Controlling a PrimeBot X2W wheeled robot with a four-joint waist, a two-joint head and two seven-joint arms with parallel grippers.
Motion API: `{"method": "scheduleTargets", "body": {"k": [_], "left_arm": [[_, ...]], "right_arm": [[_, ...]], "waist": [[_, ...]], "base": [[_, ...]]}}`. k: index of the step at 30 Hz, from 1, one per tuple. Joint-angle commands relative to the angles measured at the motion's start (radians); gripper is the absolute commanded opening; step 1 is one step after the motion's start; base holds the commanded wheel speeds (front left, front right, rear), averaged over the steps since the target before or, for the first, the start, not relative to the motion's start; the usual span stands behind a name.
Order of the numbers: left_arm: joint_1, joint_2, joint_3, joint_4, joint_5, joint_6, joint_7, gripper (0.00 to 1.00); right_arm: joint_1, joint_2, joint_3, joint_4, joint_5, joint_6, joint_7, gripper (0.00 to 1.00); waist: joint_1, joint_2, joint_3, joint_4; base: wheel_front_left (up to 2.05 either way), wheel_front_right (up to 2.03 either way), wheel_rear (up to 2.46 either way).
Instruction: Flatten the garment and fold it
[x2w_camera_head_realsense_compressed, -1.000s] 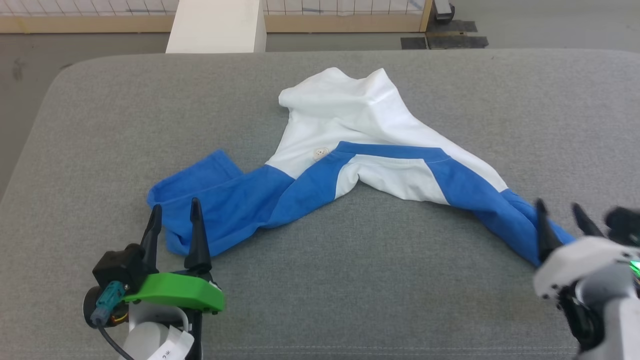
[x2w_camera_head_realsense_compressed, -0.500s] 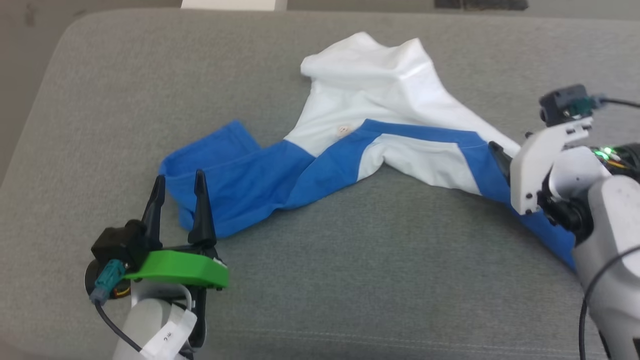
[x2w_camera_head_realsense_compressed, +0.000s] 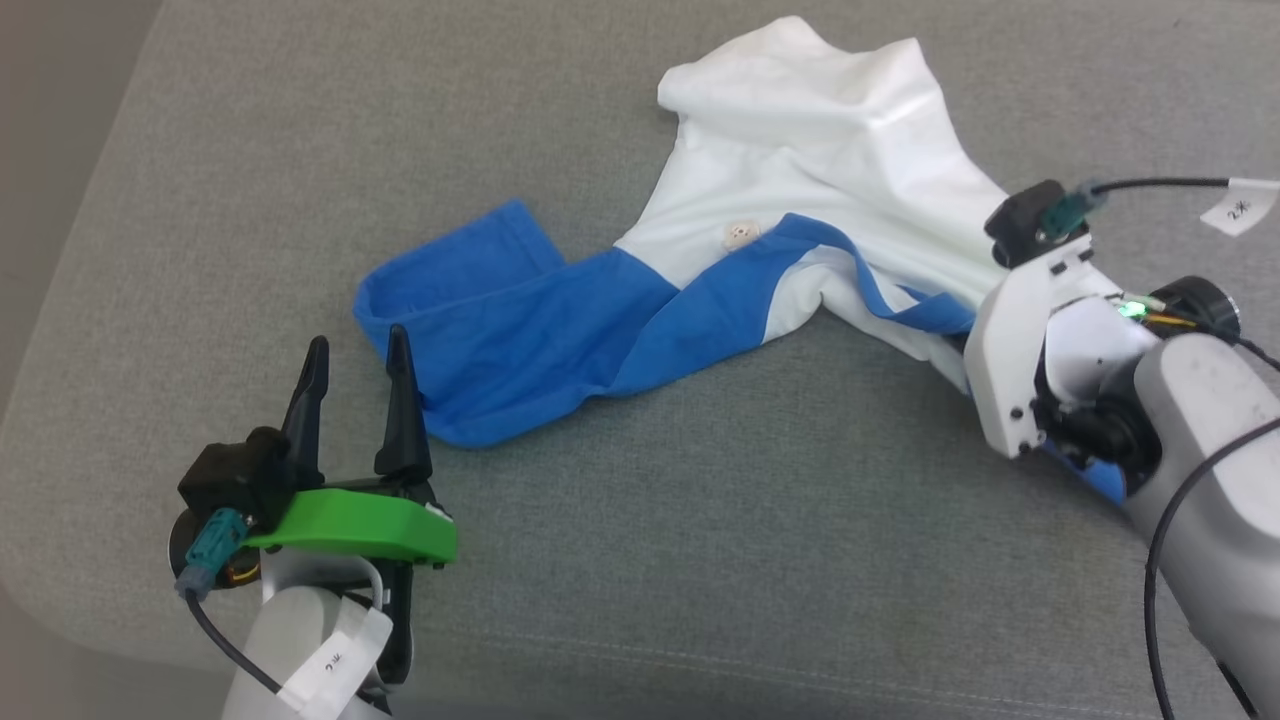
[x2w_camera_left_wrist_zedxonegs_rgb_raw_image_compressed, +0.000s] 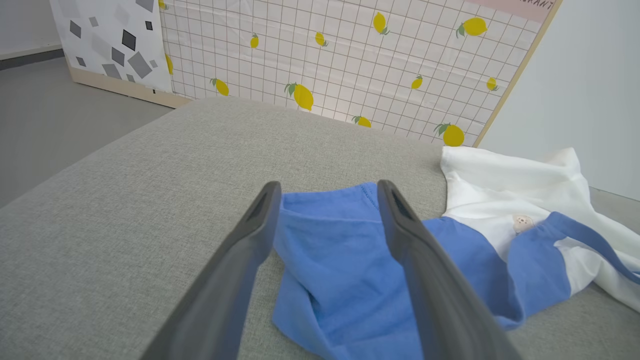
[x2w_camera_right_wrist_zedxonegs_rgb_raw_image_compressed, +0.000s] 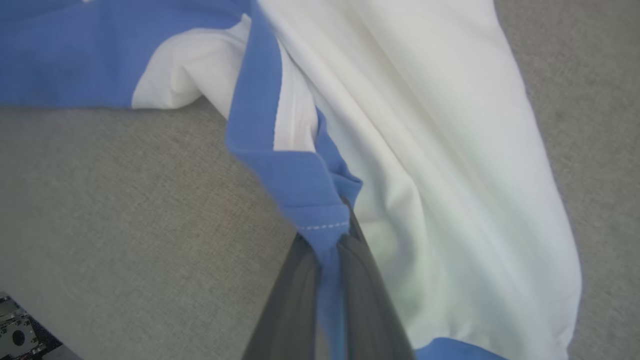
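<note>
The garment (x2w_camera_head_realsense_compressed: 830, 130) lies crumpled on the grey cushion (x2w_camera_head_realsense_compressed: 700, 520), white body at the back, one blue sleeve (x2w_camera_head_realsense_compressed: 500, 330) spread toward the front left. My left gripper (x2w_camera_head_realsense_compressed: 357, 342) stands open just in front of that sleeve's edge; in the left wrist view its fingers (x2w_camera_left_wrist_zedxonegs_rgb_raw_image_compressed: 328, 187) straddle the blue cloth (x2w_camera_left_wrist_zedxonegs_rgb_raw_image_compressed: 330, 260) without closing on it. My right gripper (x2w_camera_right_wrist_zedxonegs_rgb_raw_image_compressed: 330, 240) is shut on a pinch of blue hem of the garment (x2w_camera_right_wrist_zedxonegs_rgb_raw_image_compressed: 450, 150). In the head view the right gripper's white wrist housing (x2w_camera_head_realsense_compressed: 1010, 350) hides its fingertips and covers the right sleeve.
The cushion's rounded left edge (x2w_camera_head_realsense_compressed: 90, 200) drops to the floor. A lemon-patterned grid panel (x2w_camera_left_wrist_zedxonegs_rgb_raw_image_compressed: 350, 50) and a white wall (x2w_camera_left_wrist_zedxonegs_rgb_raw_image_compressed: 590, 75) stand behind the cushion. Bare grey cushion stretches between the two arms.
The head camera has tilted down and shifted. My right gripper swung in over the right blue sleeve and shut on its hem, bunching the cloth inward. The left gripper stayed open in place.
</note>
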Motion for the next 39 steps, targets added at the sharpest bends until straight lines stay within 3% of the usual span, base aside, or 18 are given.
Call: {"method": "scheduleTargets", "body": {"k": [1, 7, 12, 13, 14, 18, 22, 30, 35, 39], "left_arm": [[0.000, -0.002, 0.004, 0.003, -0.004, 0.004, -0.004, 1.00], [0.035, -0.002, 0.025, 0.007, 0.005, 0.006, -0.004, 1.00], [0.057, -0.002, 0.027, 0.009, 0.008, 0.006, -0.004, 1.00], [0.062, -0.002, 0.027, 0.009, 0.009, 0.007, -0.004, 1.00], [0.066, -0.002, 0.028, 0.009, 0.009, 0.007, -0.004, 1.00], [0.080, -0.002, 0.027, 0.014, 0.010, 0.005, -0.004, 1.00], [0.091, -0.002, 0.023, 0.019, 0.010, 0.002, -0.004, 1.00], [0.118, -0.002, -0.007, 0.047, -0.016, 0.004, -0.004, 1.00], [0.110, -0.002, -0.103, 0.132, -0.104, 0.043, 0.045, 1.00], [0.080, -0.002, -0.180, 0.210, -0.159, 0.108, 0.161, 1.00]], "right_arm": [[0.034, -0.029, 0.029, -0.042, 0.031, -0.002, -0.013, 0.00], [0.200, -0.124, 0.116, -0.234, 0.129, -0.002, 0.027, 0.00], [0.360, -0.175, 0.117, -0.348, 0.155, -0.002, 0.070, 0.00], [0.391, -0.181, 0.114, -0.371, 0.147, -0.002, 0.066, 0.33], [0.417, -0.180, 0.106, -0.386, 0.143, -0.002, 0.058, 1.00], [0.528, -0.171, 0.065, -0.417, 0.114, -0.002, 0.041, 1.00], [0.619, -0.112, -0.042, -0.441, 0.076, -0.002, -0.061, 1.00], [0.744, 0.101, -0.313, -0.468, -0.085, -0.002, -0.404, 1.00], [0.787, 0.220, -0.396, -0.452, -0.185, -0.002, -0.537, 1.00], [0.787, 0.255, -0.391, -0.440, -0.210, -0.002, -0.564, 1.00]], "waist": [[0.0000, -0.0001, -0.022, -0.013], [0.0000, -0.0001, -0.086, -0.055], [0.0000, -0.0001, -0.132, -0.077], [0.0000, -0.0001, -0.140, -0.081], [0.0000, -0.0001, -0.144, -0.084], [0.0000, -0.0001, -0.166, -0.088], [0.0000, -0.0001, -0.180, -0.082], [0.0000, -0.0001, -0.204, -0.070], [0.0000, -0.0001, -0.212, -0.076], [0.0000, -0.0001, -0.211, -0.093]], "base": [[0.00, 0.00, 0.00], [0.00, 0.00, 0.00], [0.00, 0.00, 0.00], [0.00, 0.00, 0.00], [0.00, 0.00, 0.00], [0.00, 0.00, 0.00], [0.00, 0.00, 0.00], [0.00, 0.00, 0.00], [0.00, 0.00, 0.00], [0.00, 0.00, 0.00]]}}
